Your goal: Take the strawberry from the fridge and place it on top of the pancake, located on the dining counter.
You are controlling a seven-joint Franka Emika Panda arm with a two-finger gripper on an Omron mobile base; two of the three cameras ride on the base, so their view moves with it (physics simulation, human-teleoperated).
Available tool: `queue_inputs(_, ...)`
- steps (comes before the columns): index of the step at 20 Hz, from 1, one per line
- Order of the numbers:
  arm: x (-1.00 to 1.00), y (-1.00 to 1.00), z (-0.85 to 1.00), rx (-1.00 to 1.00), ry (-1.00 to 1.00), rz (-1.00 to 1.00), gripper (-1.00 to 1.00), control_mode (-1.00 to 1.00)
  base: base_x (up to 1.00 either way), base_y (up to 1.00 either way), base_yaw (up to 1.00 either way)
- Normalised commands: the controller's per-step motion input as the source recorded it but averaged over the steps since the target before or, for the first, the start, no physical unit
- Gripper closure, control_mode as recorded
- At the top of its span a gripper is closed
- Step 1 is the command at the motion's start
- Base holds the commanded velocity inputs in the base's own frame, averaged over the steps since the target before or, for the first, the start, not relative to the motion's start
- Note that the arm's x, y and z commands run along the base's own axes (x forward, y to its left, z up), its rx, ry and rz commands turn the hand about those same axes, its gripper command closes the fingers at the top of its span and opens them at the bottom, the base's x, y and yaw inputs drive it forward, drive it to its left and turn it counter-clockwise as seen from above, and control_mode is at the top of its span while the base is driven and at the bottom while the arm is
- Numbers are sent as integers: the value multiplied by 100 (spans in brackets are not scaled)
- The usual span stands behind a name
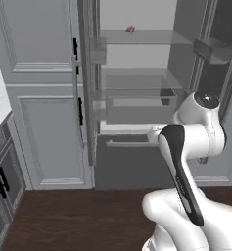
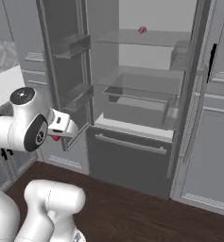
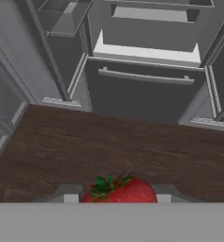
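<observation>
Fingers pinching the strawberry (image 3: 119,191) at bottom centre of the hand view, gripper (image 2: 56,136) pulled clear of the open fridge (image 2: 146,94) and aimed at the floor (image 3: 113,142), likely so the base can drive to the counter.

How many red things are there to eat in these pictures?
2. A strawberry is clamped in the claw, out over the wooden floor. A paler reddish lump sits on the fridge's top glass shelf. More may be hidden.
</observation>
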Motion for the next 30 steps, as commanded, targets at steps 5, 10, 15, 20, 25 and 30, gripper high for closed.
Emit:
queue_inputs(5, 0, 0, 0, 0, 0, 0, 100, 100, -74, 0, 63)
queue_inputs(10, 0, 0, 0, 0, 0, 0, 100, 100, -43, 18, 72)
queue_inputs(15, 0, 0, 0, 0, 0, 0, 100, 100, -60, 38, 74)
queue_inputs(20, 0, 0, 0, 0, 0, 0, 100, 100, -36, 36, 71)
queue_inputs(25, 0, 0, 0, 0, 0, 0, 100, 100, -18, 35, 70)
queue_inputs(30, 0, 0, 0, 0, 0, 0, 100, 100, 0, 31, 58)
